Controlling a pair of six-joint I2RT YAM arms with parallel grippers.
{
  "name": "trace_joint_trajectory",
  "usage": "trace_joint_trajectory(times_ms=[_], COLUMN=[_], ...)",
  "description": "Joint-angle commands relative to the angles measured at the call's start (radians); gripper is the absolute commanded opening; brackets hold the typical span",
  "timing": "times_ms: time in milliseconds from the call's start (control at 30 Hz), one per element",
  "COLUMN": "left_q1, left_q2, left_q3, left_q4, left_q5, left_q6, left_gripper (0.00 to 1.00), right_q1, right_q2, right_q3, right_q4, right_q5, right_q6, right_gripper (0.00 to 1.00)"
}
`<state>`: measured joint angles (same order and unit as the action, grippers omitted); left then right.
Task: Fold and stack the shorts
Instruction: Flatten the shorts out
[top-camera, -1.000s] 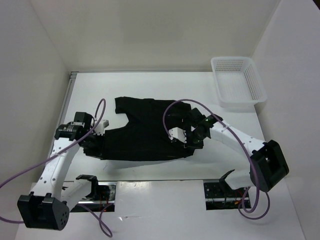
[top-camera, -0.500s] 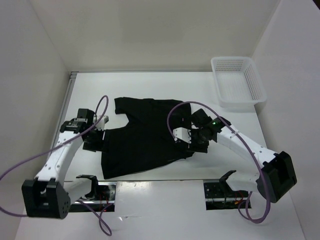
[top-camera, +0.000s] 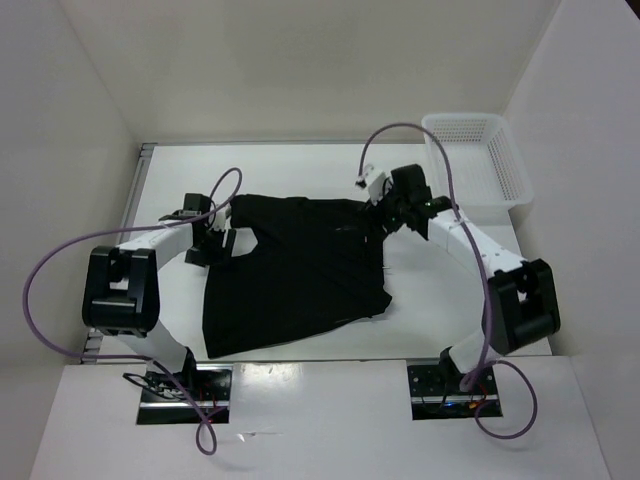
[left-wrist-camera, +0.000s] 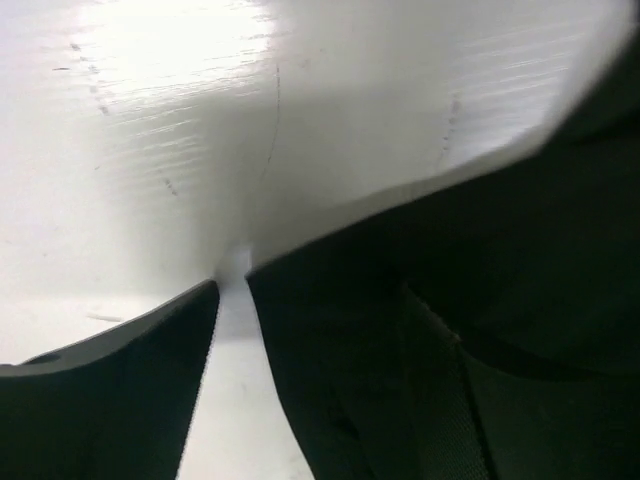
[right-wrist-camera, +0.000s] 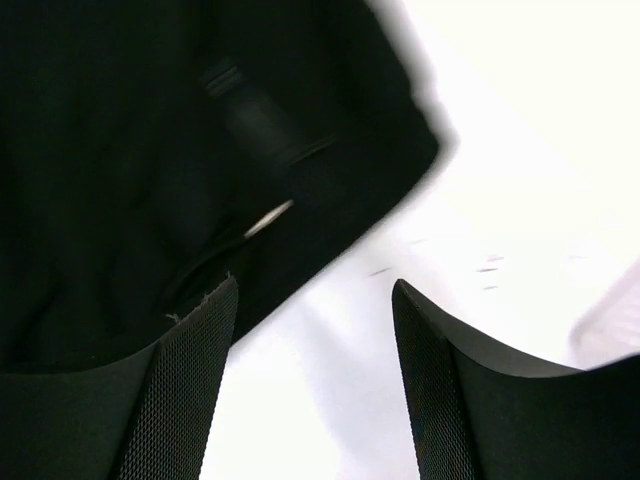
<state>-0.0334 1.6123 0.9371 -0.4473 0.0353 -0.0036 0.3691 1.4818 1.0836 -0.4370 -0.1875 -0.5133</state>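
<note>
white table, shorts, basket far-right, r fingers apart holding nil, l fingers unclear

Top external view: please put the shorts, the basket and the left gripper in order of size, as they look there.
1. shorts: clearly the largest, spread across the middle of the table.
2. basket: plainly smaller than the shorts.
3. left gripper: the smallest by far.
</note>
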Motion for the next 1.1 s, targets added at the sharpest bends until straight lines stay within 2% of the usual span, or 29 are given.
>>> trace_joint_trajectory(times_ms=[0,133,167,200,233,267,300,367,433,500,567,700,967,1067], left_q1=[-0.01,-0.01,-0.01,-0.01,0.006,0.015,0.015,0.015,0.026,0.026,0.026,0.026,0.017,0.007], left_q2=[0.059,0.089,0.089,0.089,0.08,0.08,0.071,0.058,0.04,0.04,0.082,0.214,0.36,0.391], left_q3=[0.011,0.02,0.029,0.029,0.029,0.029,0.029,0.086,0.149,0.222,0.264,0.374,0.471,0.492], left_q4=[0.062,0.062,0.052,0.052,0.052,0.042,0.032,-0.033,-0.062,-0.062,-0.062,-0.028,0.016,0.016], left_q5=[-0.002,-0.018,-0.031,-0.066,-0.077,-0.077,-0.089,-0.08,-0.013,0.024,0.075,0.086,0.146,0.155], left_q6=[0.004,0.004,0.004,0.004,0.004,0.004,0.004,0.004,0.004,0.004,0.004,0.004,0.004,0.004], left_gripper=[0.77,0.42,0.18,0.11,0.1,0.1,0.18,0.41,0.65,0.73,0.73,0.74,0.75,0.69], right_q1=[-0.058,-0.058,-0.058,-0.058,-0.058,-0.058,-0.058,-0.058,-0.058,-0.058,-0.085,-0.108,-0.118,-0.118], right_q2=[0.09,0.21,0.23,0.25,0.285,0.302,0.32,0.37,0.38,0.408,0.434,0.475,0.511,0.534], right_q3=[0.113,0.177,0.189,0.211,0.211,0.225,0.234,0.26,0.269,0.269,0.269,0.291,0.269,0.269], right_q4=[0.24,0.314,0.323,0.333,0.333,0.343,0.343,0.353,0.363,0.363,0.363,0.36,0.36,0.36], right_q5=[0.042,0.106,0.106,0.115,0.115,0.125,0.134,0.134,0.143,0.152,0.152,0.12,0.099,0.089], right_q6=[0.183,0.238,0.248,0.248,0.26,0.272,0.272,0.282,0.295,0.318,0.338,0.337,0.325,0.315], right_gripper=[0.69,0.69,0.69,0.69,0.69,0.67,0.66,0.64,0.62,0.62,0.61,0.6,0.6,0.6])
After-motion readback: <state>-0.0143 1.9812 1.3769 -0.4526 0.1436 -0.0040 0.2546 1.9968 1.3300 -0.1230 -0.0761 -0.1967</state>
